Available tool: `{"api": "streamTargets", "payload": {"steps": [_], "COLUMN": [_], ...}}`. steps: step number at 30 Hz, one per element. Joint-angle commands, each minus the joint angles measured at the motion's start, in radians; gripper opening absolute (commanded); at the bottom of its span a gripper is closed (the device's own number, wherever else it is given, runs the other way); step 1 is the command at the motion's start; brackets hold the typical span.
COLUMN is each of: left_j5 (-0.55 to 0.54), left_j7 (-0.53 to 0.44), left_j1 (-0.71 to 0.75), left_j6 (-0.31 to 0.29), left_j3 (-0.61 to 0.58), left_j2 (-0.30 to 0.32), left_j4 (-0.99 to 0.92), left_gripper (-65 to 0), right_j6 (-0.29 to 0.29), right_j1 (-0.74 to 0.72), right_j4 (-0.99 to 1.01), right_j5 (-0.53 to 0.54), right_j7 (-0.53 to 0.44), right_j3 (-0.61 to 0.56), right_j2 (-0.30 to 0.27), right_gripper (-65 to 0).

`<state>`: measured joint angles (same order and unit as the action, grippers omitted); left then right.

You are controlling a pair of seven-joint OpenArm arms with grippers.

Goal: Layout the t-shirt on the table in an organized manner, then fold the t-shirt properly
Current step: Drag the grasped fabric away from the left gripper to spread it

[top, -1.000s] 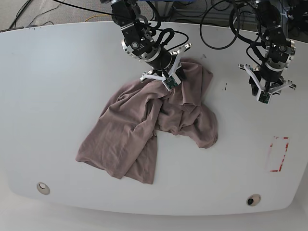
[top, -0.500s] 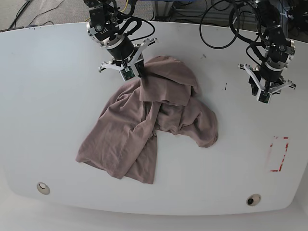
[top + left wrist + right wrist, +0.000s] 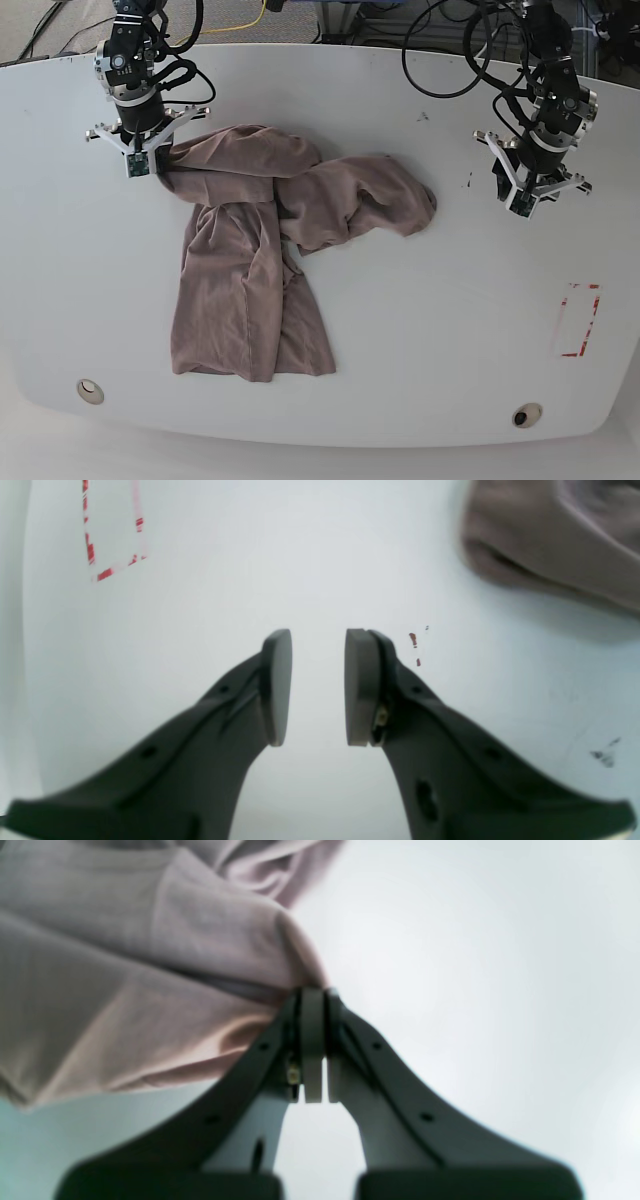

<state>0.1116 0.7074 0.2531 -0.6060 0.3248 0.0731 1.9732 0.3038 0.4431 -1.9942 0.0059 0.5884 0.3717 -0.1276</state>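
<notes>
My right arm reaches to far corner of bench [image 3: 330, 330], wrist pointing down. My right pincer [image 3: 314, 1040] clamped tight, pads pressed together on edge of t-shirt [image 3: 250, 260]. My left arm extends over opposite side, wrist also pointing down. My left pincer [image 3: 318, 687] parted, clear gap between pads, nothing between them, hanging above bare bench, well apart from t-shirt.
</notes>
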Motion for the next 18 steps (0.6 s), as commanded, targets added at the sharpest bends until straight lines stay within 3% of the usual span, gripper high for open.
{"api": "streamTargets", "payload": {"steps": [1,8,13,18], "left_j5": [-0.006,-0.005,-0.003,-0.006], "left_j7": [-0.021,-0.021,-0.021,-0.021], "left_j1": [-0.005,-0.005,-0.008,-0.036], "left_j6": [0.004,0.004,0.004,0.007], "left_j3": [-0.020,-0.062,-0.111,-0.183], "left_j2": [0.004,-0.043,-0.058,-0.066], "left_j4": [0.016,0.016,0.016,0.015], "left_gripper": [-48.5,-48.5,-48.5,-48.5], "right_j6": [-0.007,-0.007,-0.007,-0.007], "right_j1": [-0.039,-0.129,-0.166,-0.188], "right_j4": [-0.015,0.054,0.112,0.123], "right_j5": [-0.001,-0.001,0.006,-0.001], "right_j7": [-0.025,-0.023,-0.023,-0.023], "right_j3": [0.071,0.227,0.243,0.243], "right_j2": [-0.010,-0.079,-0.137,-0.143], "right_gripper": [-65.0,-65.0,-64.8,-62.5]}}
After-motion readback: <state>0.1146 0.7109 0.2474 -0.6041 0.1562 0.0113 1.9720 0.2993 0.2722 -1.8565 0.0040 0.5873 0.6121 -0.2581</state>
